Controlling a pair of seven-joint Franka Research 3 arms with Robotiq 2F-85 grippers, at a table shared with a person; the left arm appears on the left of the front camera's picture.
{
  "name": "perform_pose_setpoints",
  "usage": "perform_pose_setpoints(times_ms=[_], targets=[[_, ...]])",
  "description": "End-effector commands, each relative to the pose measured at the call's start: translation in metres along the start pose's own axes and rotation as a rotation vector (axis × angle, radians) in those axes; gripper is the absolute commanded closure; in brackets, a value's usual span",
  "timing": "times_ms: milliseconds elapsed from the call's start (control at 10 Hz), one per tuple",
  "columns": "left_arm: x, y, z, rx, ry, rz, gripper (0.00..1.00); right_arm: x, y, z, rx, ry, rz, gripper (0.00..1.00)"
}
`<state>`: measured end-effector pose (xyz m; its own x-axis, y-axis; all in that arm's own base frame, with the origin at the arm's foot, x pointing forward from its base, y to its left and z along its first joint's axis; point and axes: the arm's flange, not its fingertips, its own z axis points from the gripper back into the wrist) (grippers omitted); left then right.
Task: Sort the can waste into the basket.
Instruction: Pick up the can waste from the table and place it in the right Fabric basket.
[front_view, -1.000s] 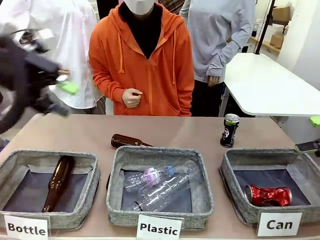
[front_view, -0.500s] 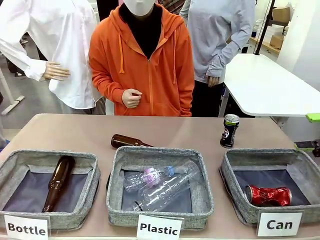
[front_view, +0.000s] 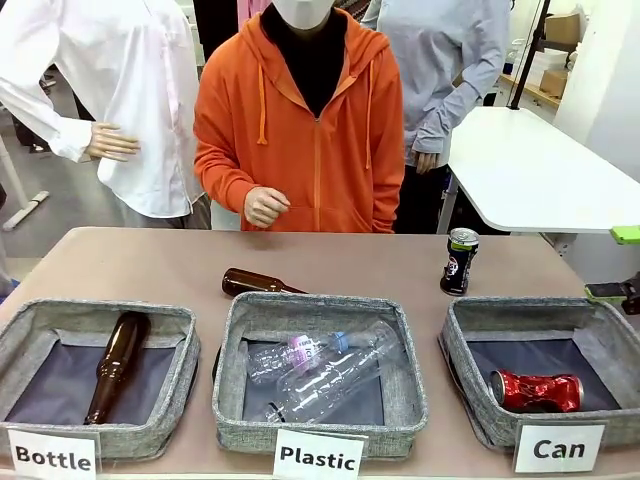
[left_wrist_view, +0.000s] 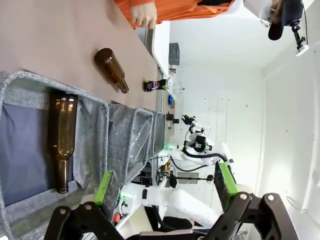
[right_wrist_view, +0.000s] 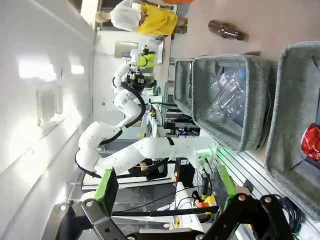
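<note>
**While the red can (front_view: 536, 391) is lying in the Can basket (front_view: 520, 310), the dark can (front_view: 459, 261) is standing outside it**

While both arms are hovering clear of the sorting line, neither is holding anything. In the left wrist view, the left jaws are standing wide apart. Their green pads (left_wrist_view: 103, 187) are framing empty air, and the Bottle basket (left_wrist_view: 95, 125) is showing beyond them. The right jaws are likewise spread wide in the right wrist view, with nothing sitting between the right pads (right_wrist_view: 106, 186). In the front view those pads are peeking in at the right edge, just beside the Can basket's far right corner.

The crushed red can is resting on its side on the dark lining, near the front of the Can basket and behind the white card (front_view: 558, 448) reading "Can". The dark can is standing upright on the desk (front_view: 150, 265), just behind that basket's far left corner and not touching it.

A brown bottle (front_view: 117, 365) is lying in the Bottle basket, and a second brown bottle (front_view: 262, 282) is lying on the desk just behind the Plastic basket (front_view: 320, 308), which is holding clear plastic bottles (front_view: 325, 372). A person in an orange hoodie (front_view: 300, 130) is standing at the far side, keeping one hand (front_view: 265, 207) loosely curled at the waist.
</note>
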<state>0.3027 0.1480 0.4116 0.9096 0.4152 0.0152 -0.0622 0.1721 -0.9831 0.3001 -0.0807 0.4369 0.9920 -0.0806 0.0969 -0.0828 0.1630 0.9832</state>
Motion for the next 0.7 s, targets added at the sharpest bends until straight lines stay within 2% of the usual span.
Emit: perform_pose_setpoints(times_ms=[0,400,500,600], targets=[[-0.005,-0.002,0.006,-0.001,0.008,0.014,0.0,-0.001,0.0,0.0,0.001,0.007,0.003,0.0],[-0.005,-0.002,0.006,-0.001,0.008,0.014,0.0,0.0,0.0,0.0,0.001,0.001,-0.001,0.0],[-0.005,-0.002,0.006,-0.001,0.008,0.014,0.0,0.001,0.016,0.005,-0.012,-0.095,0.358,0.0],[-0.005,-0.002,0.006,-0.001,0.008,0.014,0.0,0.024,0.014,0.002,-0.137,-0.105,0.591,0.0]])
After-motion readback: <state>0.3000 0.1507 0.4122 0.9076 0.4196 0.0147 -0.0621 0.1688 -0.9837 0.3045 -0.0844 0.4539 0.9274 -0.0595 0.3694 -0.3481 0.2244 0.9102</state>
